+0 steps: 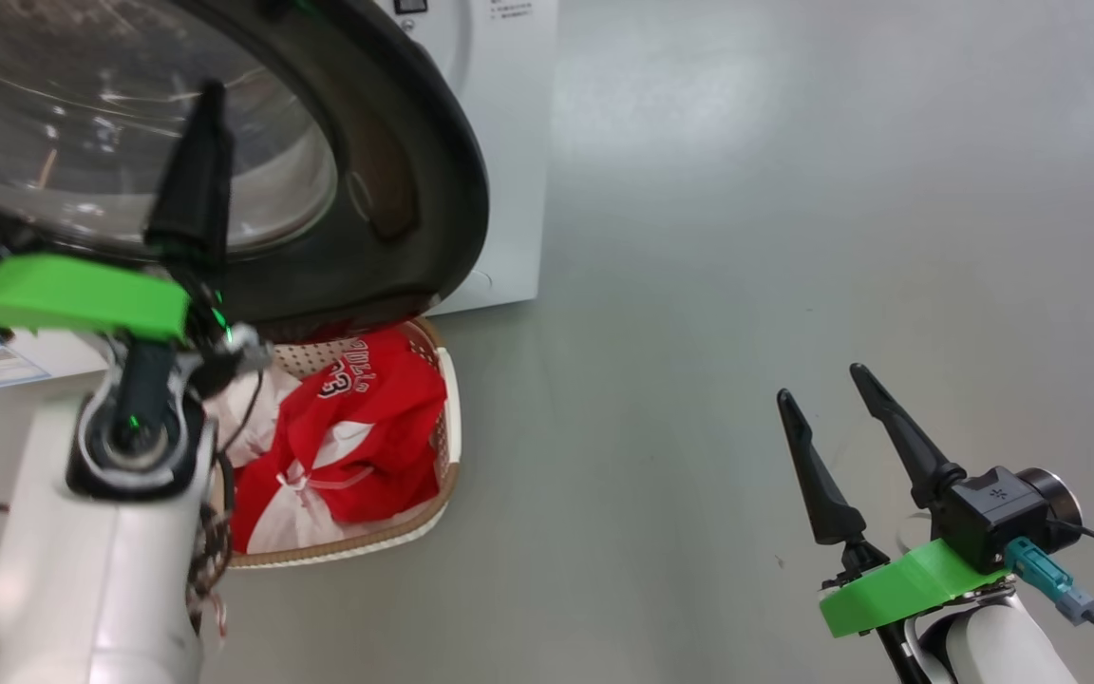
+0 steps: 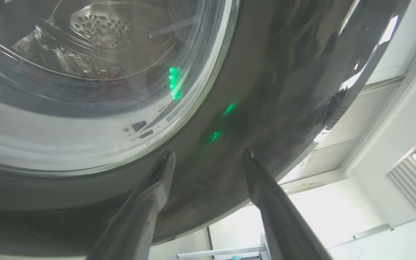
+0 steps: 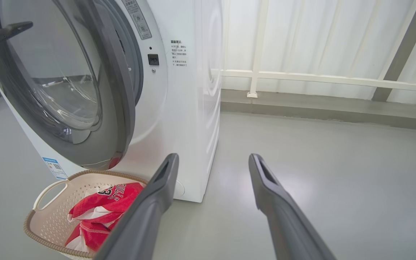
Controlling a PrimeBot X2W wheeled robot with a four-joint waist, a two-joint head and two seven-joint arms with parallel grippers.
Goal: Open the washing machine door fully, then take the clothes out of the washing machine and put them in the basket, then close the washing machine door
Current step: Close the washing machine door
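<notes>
Basket [image 1: 452, 408] filled, we are closing the washing machine door [image 1: 395, 190].
Left gripper [image 2: 209, 153], fingers spread, is hovering at the rim.

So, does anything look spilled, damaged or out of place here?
Nothing stands out. The clothes lie inside the basket, which stands upright on the floor below the partly open washing machine door.

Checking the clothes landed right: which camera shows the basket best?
The right wrist view: the basket shows its rim, handle and the clothes inside. In the head view the door and left arm cover part of it. The left wrist view faces the door.
</notes>
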